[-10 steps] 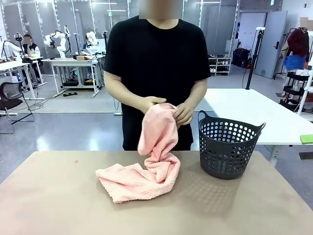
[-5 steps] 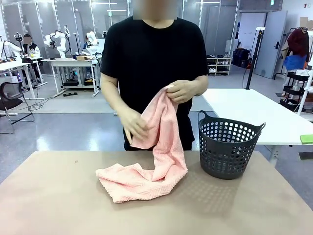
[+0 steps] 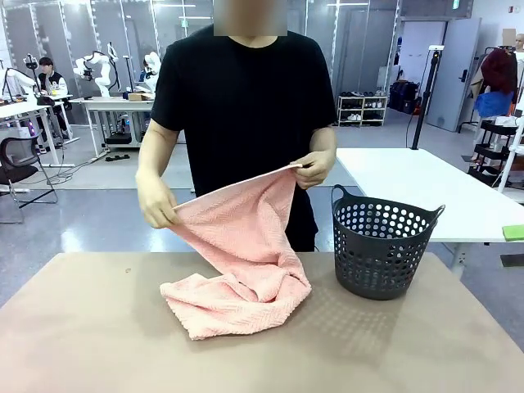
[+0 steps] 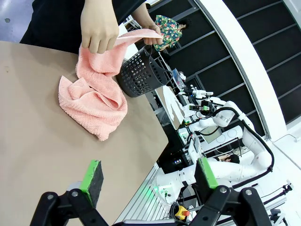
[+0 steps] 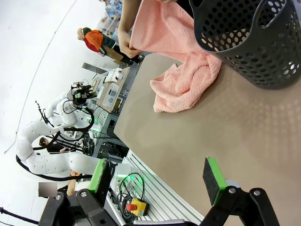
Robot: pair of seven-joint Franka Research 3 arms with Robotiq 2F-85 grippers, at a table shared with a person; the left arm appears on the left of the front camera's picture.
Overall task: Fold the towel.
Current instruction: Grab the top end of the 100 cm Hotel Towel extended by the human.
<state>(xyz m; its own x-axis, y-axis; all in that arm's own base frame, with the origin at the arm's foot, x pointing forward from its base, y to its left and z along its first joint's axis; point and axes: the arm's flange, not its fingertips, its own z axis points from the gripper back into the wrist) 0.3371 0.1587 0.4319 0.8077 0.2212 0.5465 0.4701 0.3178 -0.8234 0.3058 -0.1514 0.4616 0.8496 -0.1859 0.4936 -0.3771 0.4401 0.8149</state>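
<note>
Towel (image 3: pixel 237 246): top edge pinched in person's right hand (image 3: pixel 157 201) and left hand (image 3: pixel 313 168); lower corners buried in folds, I cannot trace them; left gripper (image 4: pixel 149 173), right gripper (image 5: pixel 156 175) wide open, empty.

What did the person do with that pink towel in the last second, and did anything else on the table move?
The person drew both hands apart, opening the bunched towel along its top edge: one hand slid out toward the robot's left, the other hand kept a corner pinched near the basket. The towel's lower part stayed heaped on the table; the basket did not move.
</note>
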